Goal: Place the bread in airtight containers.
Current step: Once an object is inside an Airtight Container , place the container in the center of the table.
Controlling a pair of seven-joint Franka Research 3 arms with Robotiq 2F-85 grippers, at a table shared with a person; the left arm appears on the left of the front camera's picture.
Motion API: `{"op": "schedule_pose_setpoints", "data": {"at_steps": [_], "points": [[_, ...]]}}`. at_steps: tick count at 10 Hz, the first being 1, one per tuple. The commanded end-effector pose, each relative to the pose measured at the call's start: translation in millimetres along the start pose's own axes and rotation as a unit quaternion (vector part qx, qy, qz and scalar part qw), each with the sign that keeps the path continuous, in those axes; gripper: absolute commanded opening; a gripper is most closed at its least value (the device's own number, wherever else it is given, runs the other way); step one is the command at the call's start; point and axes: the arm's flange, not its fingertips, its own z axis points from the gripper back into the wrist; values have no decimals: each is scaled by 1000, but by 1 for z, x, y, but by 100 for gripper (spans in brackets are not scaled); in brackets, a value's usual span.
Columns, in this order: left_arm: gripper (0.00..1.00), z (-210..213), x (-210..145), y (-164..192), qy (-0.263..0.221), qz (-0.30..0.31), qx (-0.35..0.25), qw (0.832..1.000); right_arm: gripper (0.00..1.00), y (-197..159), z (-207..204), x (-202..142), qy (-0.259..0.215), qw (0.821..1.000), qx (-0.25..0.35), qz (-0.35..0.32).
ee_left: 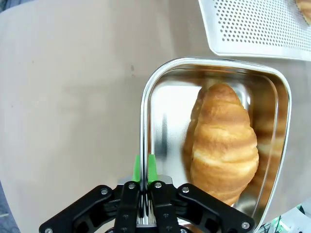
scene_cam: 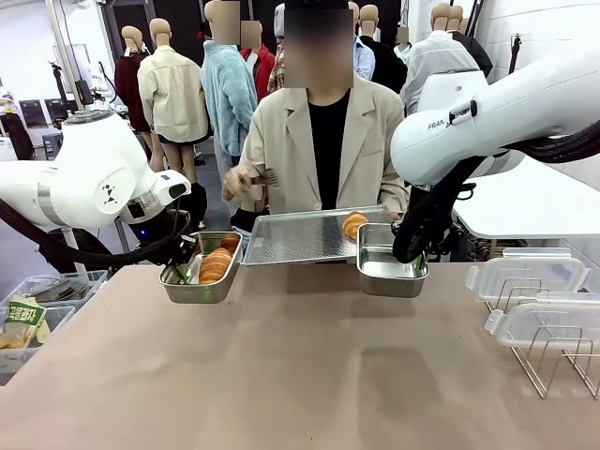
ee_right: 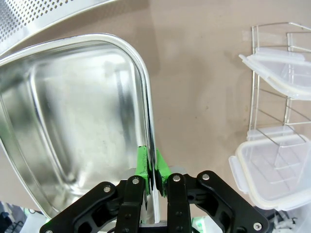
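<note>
Where the left arm comes in, the left gripper [ee_left: 144, 167] is pinched tight on the rim of the left pan [scene_cam: 202, 292], green pads either side of the thin steel edge, at the pan's left end as the front camera sees it. Inside that pan lies one croissant [ee_left: 223, 145], golden and ridged, stretched along the pan's length and mirrored in the shiny walls. The pan hangs above the brown table [scene_cam: 300, 375].

Moving along, the big perforated tray [scene_cam: 300, 239] sits between the two pans at the far edge of the table, its left corner just beside the left pan. A second croissant [scene_cam: 353, 225] rests on the tray's right end. Behind the tray the person, in a beige jacket, has a hand [scene_cam: 236, 183] raised with a fork [scene_cam: 265, 176] in it.

Next up, the right pan [scene_cam: 392, 283] sits right by the tray's right corner, bare steel inside, no bread in it. The right gripper [ee_right: 151, 162] is clamped on that pan's rim the same way, fingers closed with the edge between the pads.

Far right, two clear lids [scene_cam: 525, 274] lie on a wire rack [scene_cam: 553, 361], well apart from the pans.
</note>
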Motion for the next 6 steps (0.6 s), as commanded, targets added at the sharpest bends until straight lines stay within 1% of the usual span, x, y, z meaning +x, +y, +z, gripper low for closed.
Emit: {"op": "schedule_pose_setpoints", "data": {"at_steps": [1,6], "points": [[0,3,2,3,-8,-9,-1,1000,0,-1,0,-1,-9,1000,4,2],[0,3,2,3,-8,-9,-1,1000,0,-1,0,-1,-9,1000,4,2]]}}
